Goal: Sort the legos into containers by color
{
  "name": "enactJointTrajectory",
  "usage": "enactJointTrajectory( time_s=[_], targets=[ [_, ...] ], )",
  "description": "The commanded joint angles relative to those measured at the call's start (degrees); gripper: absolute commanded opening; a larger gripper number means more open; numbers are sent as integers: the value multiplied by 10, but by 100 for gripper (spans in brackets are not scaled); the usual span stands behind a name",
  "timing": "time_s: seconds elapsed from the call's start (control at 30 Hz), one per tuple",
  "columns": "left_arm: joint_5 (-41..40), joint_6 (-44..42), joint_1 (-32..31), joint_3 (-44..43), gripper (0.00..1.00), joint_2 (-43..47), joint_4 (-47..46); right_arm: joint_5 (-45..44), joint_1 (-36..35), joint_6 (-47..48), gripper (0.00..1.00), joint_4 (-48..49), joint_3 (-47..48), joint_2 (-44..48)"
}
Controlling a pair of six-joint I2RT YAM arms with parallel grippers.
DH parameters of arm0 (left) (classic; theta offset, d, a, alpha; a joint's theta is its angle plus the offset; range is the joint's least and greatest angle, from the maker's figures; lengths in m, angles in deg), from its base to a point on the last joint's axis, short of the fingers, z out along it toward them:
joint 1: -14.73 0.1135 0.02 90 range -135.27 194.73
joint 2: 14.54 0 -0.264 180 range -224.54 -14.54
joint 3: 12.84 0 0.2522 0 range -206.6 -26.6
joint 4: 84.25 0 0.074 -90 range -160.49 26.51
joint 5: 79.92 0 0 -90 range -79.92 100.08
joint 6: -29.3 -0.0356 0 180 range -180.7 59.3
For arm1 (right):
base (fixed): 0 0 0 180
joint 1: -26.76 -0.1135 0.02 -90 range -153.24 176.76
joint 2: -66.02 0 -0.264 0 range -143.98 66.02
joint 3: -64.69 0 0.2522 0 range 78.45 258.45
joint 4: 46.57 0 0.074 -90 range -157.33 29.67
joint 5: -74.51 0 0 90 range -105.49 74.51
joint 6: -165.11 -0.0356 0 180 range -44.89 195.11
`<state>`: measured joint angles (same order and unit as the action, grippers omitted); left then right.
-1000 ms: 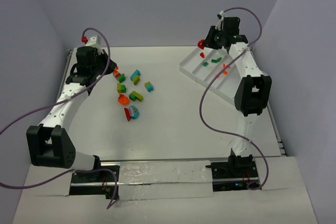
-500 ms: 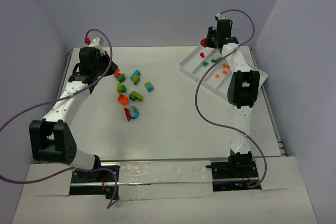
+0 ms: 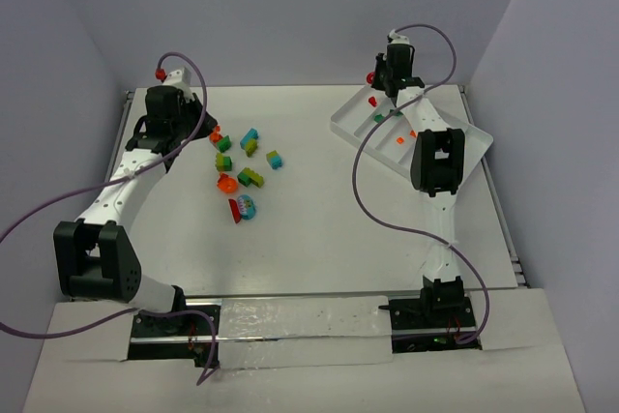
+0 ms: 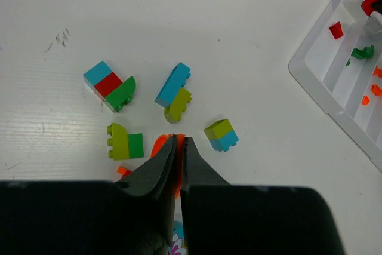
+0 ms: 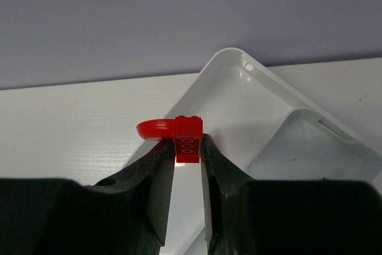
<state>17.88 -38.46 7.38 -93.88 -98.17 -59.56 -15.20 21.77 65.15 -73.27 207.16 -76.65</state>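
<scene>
The right gripper [image 5: 188, 152] was clamped on a red brick [image 5: 188, 129], a studded block with a curved red lip jutting to one side; both fingertips pressed its flanks; in the right wrist view the brick hung before the far corner of the white tray [image 5: 239, 59], and the top view placed it at the tray's far-left corner, by the back wall; how high it sat over the rim I could not tell.

The left gripper [image 4: 178, 141] had its jaws drawn together with only a hairline slit between them and nothing pinched at the tips; they pointed down at an orange piece [image 4: 159, 145] on the white table [image 4: 250, 22]; whether they touched it I could not tell.

Loose bricks lay around those tips:
- a cyan, red and green cluster [image 4: 110, 82] to the far left;
- a long cyan brick [image 4: 173, 82] touching a yellow-green arch [image 4: 178, 104];
- a yellow-green and cyan block [image 4: 221, 134] just right of the tips;
- a yellow-green and green pair [image 4: 125, 145] just left of them;
- a small orange bit [image 4: 123, 171] nearer the camera.

In the tray's long compartments, a red piece [image 4: 336, 29] lay in the outermost one, a green piece [image 4: 361, 53] in the next, and orange pieces [image 4: 365, 100] in the one after.
</scene>
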Motion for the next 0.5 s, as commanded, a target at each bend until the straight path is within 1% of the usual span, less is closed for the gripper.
enactJointTrajectory(
  time_s=[0.0, 0.03, 0.07, 0.23, 0.3, 0.4, 0.47],
  targets=[
    [7, -3, 1, -34, 0, -2, -12, -43, -3, 27, 38, 66, 25, -3],
    [7, -3, 1, -33, 0, -3, -12, -45, -3, 29, 48, 68, 23, -4],
    [7, -3, 1, -33, 0, -3, -12, -47, -4, 32, 53, 70, 21, -5],
    [9, -4, 1, -33, 0, -4, -12, -54, -4, 36, 64, 70, 19, -8],
    [8, -5, 1, -33, 0, -3, -11, -44, -4, 35, 65, 64, 21, -1],
    [20, -3, 2, -29, 0, 3, -15, -3, -4, 29, 65, 42, 17, 20],
    [55, 8, 4, -26, 0, 11, -17, 52, -5, 22, 65, 30, -15, 75]
  ],
)
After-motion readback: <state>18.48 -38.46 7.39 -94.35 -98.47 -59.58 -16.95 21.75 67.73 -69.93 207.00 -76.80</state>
